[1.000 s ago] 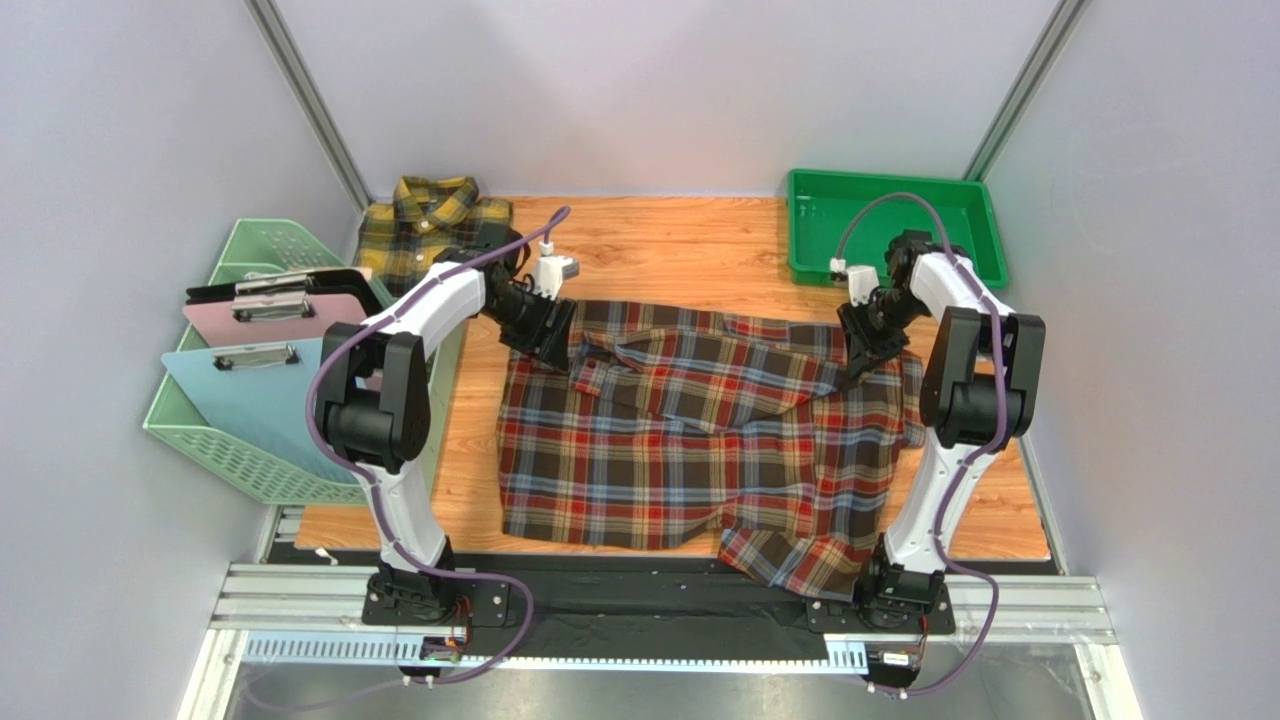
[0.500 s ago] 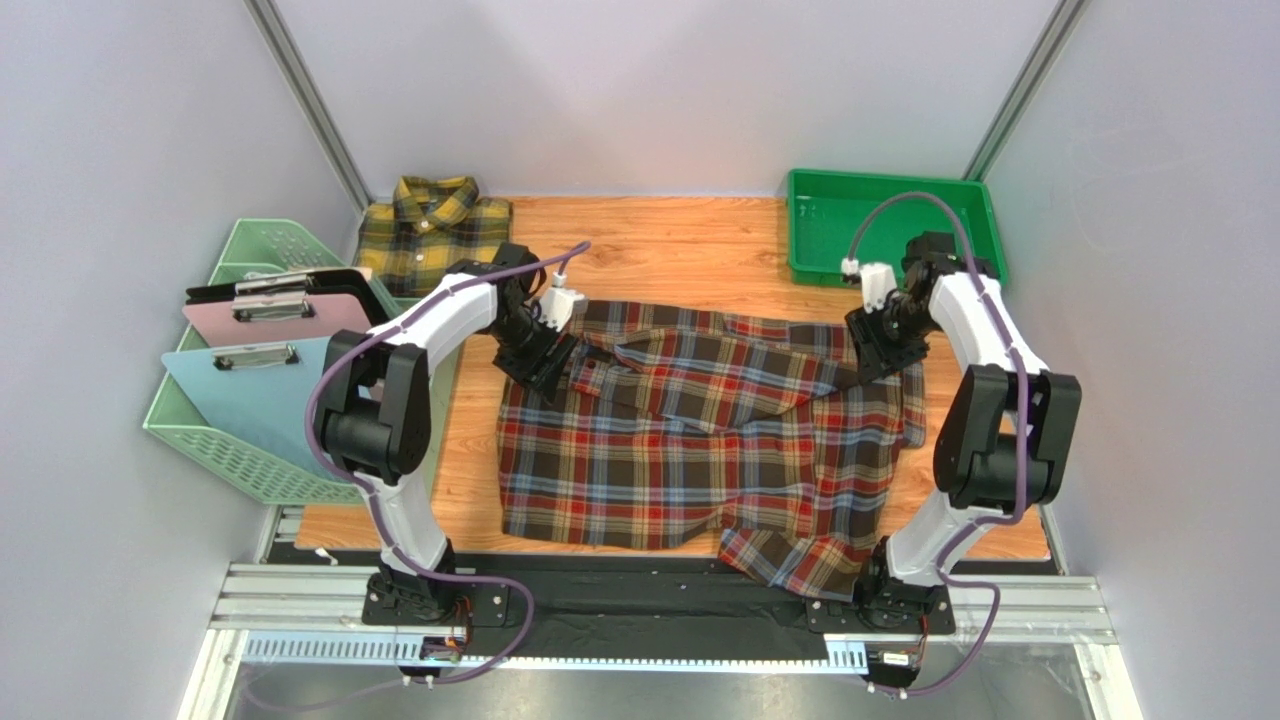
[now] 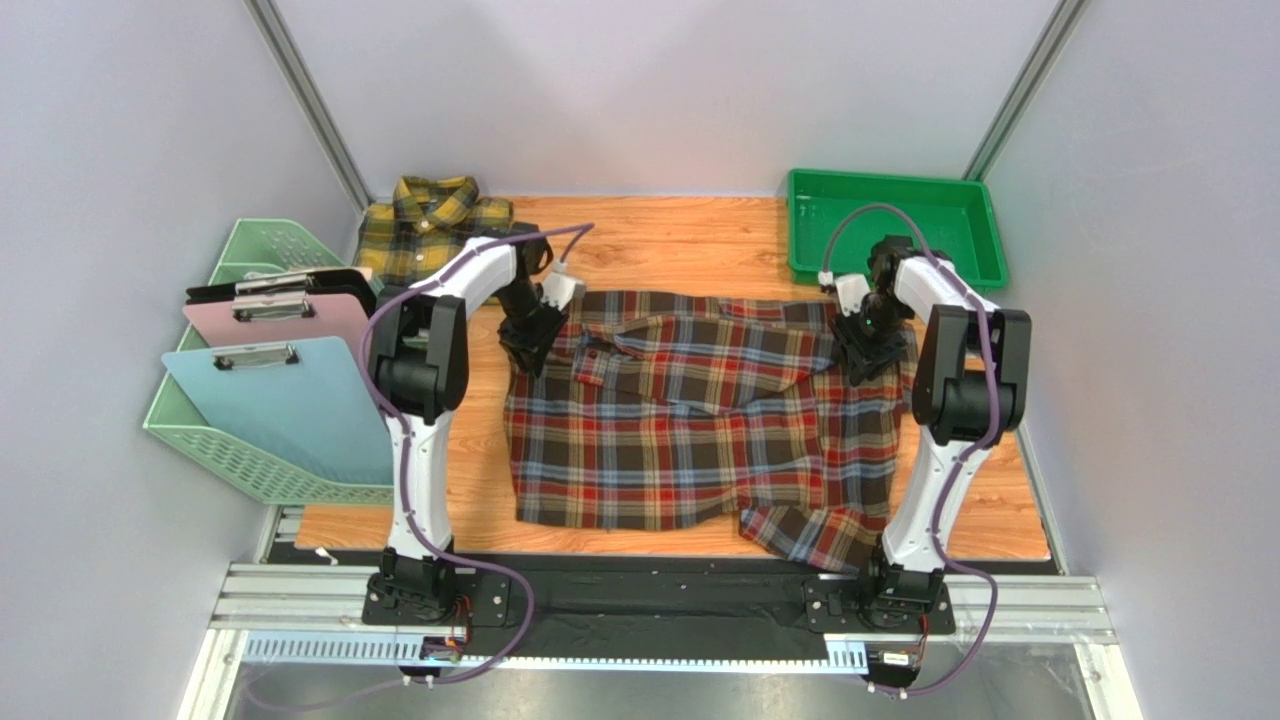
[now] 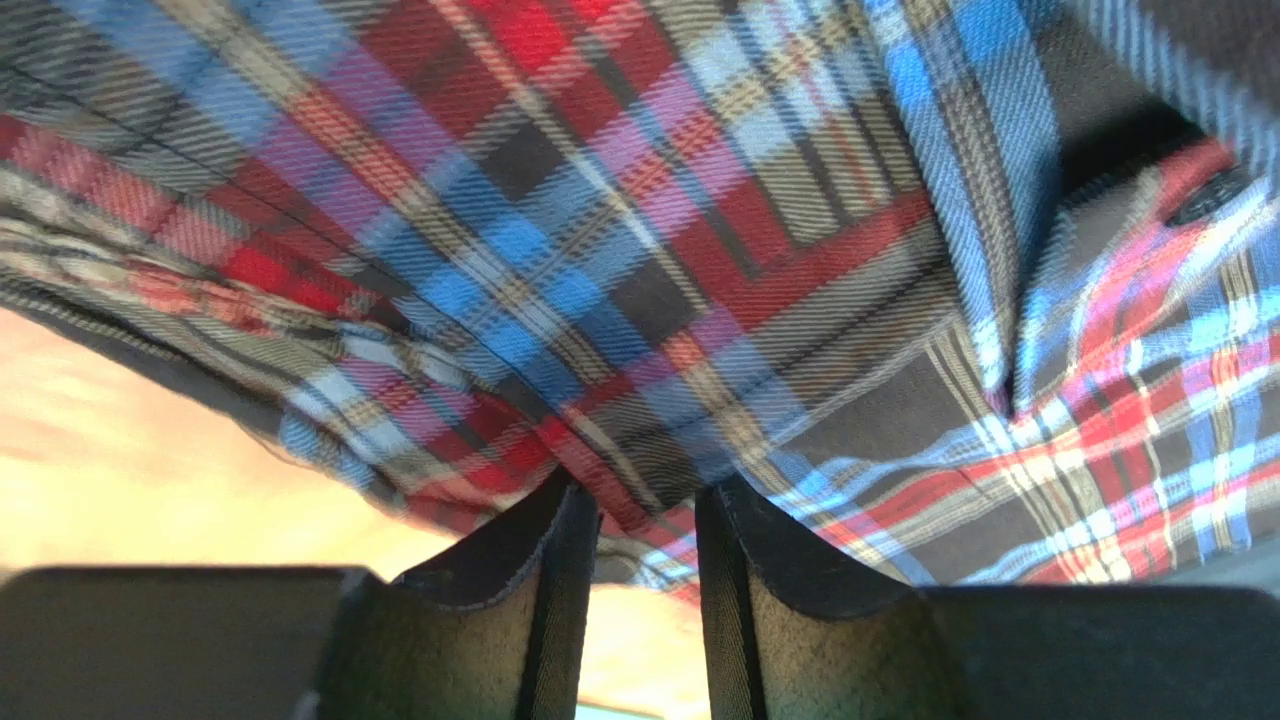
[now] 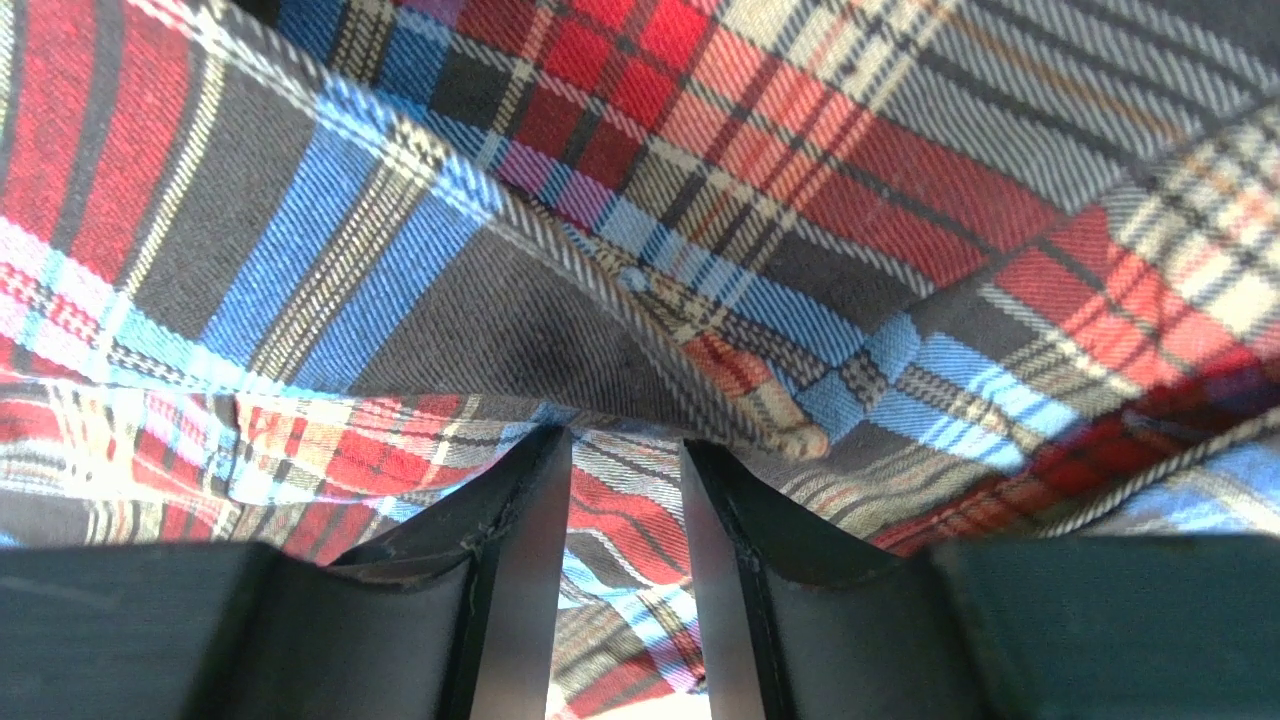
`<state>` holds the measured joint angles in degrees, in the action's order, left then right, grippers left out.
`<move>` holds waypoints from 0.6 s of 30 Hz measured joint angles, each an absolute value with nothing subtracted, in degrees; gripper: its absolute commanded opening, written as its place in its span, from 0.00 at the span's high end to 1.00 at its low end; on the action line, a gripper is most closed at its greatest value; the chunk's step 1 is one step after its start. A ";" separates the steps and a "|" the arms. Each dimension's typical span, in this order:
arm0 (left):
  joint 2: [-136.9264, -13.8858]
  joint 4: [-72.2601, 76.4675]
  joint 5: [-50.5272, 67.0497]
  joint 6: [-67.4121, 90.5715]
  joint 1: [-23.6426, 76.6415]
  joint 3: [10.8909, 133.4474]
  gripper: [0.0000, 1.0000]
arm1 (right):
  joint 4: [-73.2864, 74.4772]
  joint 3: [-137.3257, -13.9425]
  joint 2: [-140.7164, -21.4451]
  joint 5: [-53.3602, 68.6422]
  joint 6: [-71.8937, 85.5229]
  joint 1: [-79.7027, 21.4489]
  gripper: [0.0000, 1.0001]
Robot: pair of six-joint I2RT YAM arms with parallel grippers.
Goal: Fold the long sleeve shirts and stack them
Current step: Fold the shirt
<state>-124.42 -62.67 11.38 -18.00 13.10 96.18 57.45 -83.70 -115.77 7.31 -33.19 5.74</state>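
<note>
Grip: left gripper and right gripper both press on the red-brown-navy plaid flannel shirt.
Advice: move your arms evenly, cloth taut.

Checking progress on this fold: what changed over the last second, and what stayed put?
The left arm's elbow swung inward. The left claw and right claw, pressing on the far corners of the red plaid shirt, drew it slightly away from the bases, straightening its far edge. The yellow shirt, green tray and clipboards did not move.
</note>
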 measured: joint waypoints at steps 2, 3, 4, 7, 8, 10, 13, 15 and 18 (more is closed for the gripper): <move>-129.03 -65.49 11.40 -18.11 11.90 103.90 0.64 | 57.21 -88.07 -118.56 6.52 -32.95 5.13 0.60; -130.65 -66.22 11.40 -18.13 11.31 106.65 0.65 | 57.19 -90.17 -119.81 6.39 -32.84 4.82 0.59; -132.09 -67.07 11.29 -18.22 10.70 109.40 0.66 | 57.01 -92.20 -121.01 6.44 -32.75 4.56 0.59; -135.04 -68.36 10.92 -18.41 9.61 114.78 0.65 | 56.75 -95.50 -122.76 6.61 -32.64 4.14 0.57; -135.20 -68.34 10.85 -18.50 9.37 115.24 0.63 | 56.80 -95.68 -122.80 6.81 -32.69 4.03 0.56; -134.65 -67.85 11.11 -18.81 9.15 114.39 0.57 | 57.34 -95.18 -122.30 7.40 -33.34 4.01 0.54; -129.38 -64.88 13.43 -19.88 9.10 107.04 0.48 | 58.39 -90.59 -117.86 8.75 -35.40 4.38 0.54; -123.52 -64.40 15.88 -21.30 9.30 100.25 0.41 | 60.27 -86.24 -112.40 9.93 -37.36 4.73 0.54; -112.62 -63.99 19.90 -24.69 10.28 90.43 0.37 | 63.33 -78.59 -101.03 12.38 -41.41 5.19 0.54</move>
